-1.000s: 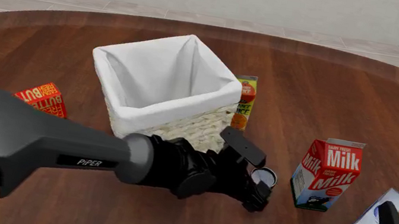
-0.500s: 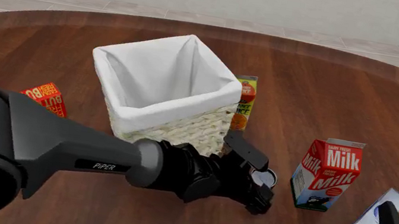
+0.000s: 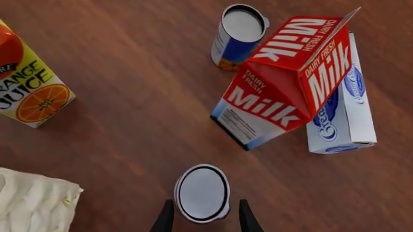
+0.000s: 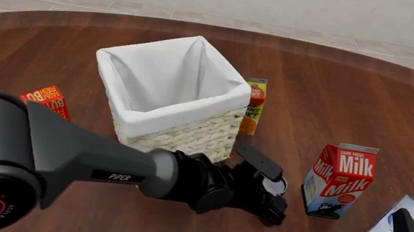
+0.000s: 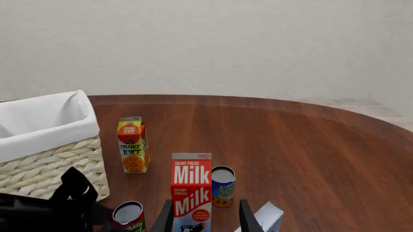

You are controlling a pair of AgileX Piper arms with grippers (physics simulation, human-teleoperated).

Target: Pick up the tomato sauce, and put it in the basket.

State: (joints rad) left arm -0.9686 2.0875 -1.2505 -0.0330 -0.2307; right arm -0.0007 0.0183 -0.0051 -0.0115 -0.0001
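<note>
Near the bench's near edge, just in front of the basket (image 4: 172, 101), your left gripper (image 3: 201, 218) hangs over the tomato sauce (image 3: 202, 193), which stands upright on the bench (image 4: 344, 94); its jaws are apart, one finger on each side of the can's silver top, and you cannot tell from these views whether they touch it. To the can's right stands the milk carton (image 4: 340, 181), with the orange juice carton (image 4: 253, 106) behind by the basket's right side. Your right gripper (image 5: 201, 220) sits low by the near right edge, jaws apart, holding nothing.
</note>
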